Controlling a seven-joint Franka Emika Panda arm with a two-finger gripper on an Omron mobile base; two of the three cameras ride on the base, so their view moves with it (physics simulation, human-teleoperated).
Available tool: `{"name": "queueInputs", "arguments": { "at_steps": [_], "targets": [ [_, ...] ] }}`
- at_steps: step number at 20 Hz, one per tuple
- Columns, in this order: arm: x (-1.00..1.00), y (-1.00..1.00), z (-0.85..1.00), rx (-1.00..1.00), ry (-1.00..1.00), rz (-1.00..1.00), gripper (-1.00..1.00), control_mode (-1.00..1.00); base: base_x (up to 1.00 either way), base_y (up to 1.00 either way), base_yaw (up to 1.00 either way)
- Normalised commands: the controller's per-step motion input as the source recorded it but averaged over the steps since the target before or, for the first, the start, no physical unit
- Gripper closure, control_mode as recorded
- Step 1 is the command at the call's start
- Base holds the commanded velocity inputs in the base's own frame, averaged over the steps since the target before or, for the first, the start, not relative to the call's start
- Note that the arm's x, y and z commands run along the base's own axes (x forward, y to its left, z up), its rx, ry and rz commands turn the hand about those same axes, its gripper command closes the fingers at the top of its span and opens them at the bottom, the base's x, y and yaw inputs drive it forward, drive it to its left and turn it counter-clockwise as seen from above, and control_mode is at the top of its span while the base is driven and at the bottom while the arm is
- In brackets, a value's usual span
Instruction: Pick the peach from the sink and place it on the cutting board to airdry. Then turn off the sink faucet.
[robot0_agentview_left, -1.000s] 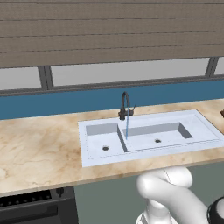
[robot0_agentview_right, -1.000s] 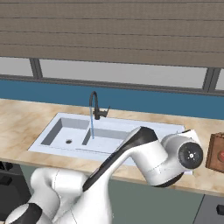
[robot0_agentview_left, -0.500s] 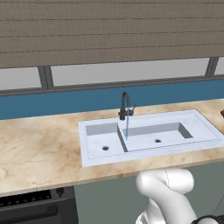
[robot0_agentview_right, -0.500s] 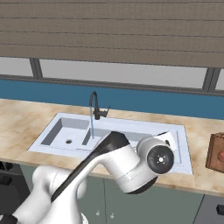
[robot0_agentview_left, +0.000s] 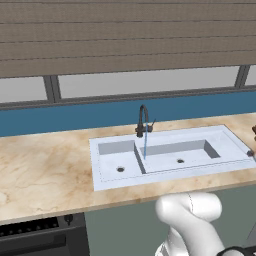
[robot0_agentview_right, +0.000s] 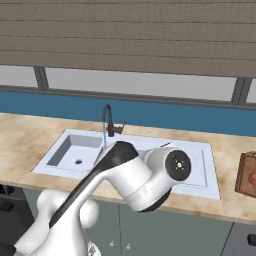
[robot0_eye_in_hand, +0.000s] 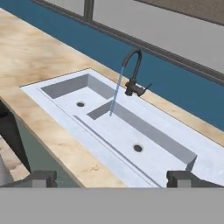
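Observation:
The white double-basin sink (robot0_eye_in_hand: 94, 140) lies ahead in the hand view, and both basins hold nothing but their dark drains. Water runs in a thin stream from the black gooseneck faucet (robot0_eye_in_hand: 133, 72) into the right basin, close to the divider; its small side lever (robot0_eye_in_hand: 146, 87) points right. My gripper (robot0_eye_in_hand: 113, 179) is open, its two dark fingertips (robot0_eye_in_hand: 41, 177) wide apart, hovering in front of the counter's front edge. In the right base view, a small red round thing, seemingly the peach (robot0_agentview_right: 252, 177), rests on the brown cutting board (robot0_agentview_right: 245, 170) at the frame's right edge.
A beige marble counter (robot0_agentview_left: 45, 170) surrounds the sink (robot0_agentview_left: 165, 176), with a blue backsplash and a window behind the faucet (robot0_agentview_left: 143, 120). A dark oven front (robot0_agentview_left: 35, 237) sits below the counter at the left. My white arm (robot0_agentview_right: 145, 177) crosses in front of the sink (robot0_agentview_right: 210, 170).
The arm's wrist has swung left, from beside the cutting board to in front of the sink's right basin. The gripper stays open. Water keeps running.

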Motion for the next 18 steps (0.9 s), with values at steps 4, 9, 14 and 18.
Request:
{"name": "queueInputs", "arguments": {
  "at_steps": [4, 9, 14, 18],
  "targets": [
    [-0.25, 0.53, 0.12, 0.11, 0.02, 0.25, -1.00, -1.00, 0.00, 0.00, 0.00],
    [-0.25, 0.67, 0.10, 0.02, -0.22, 0.02, -1.00, -1.00, 0.00, 0.00, 0.00],
    [-0.29, 0.53, 0.02, 0.09, -0.29, -0.14, -1.00, -1.00, 0.00, 0.00, 0.00],
    [-0.03, 0.26, 0.14, 0.30, -0.03, -0.01, -1.00, -1.00, 0.00, 0.00, 0.00]
  ]
}}
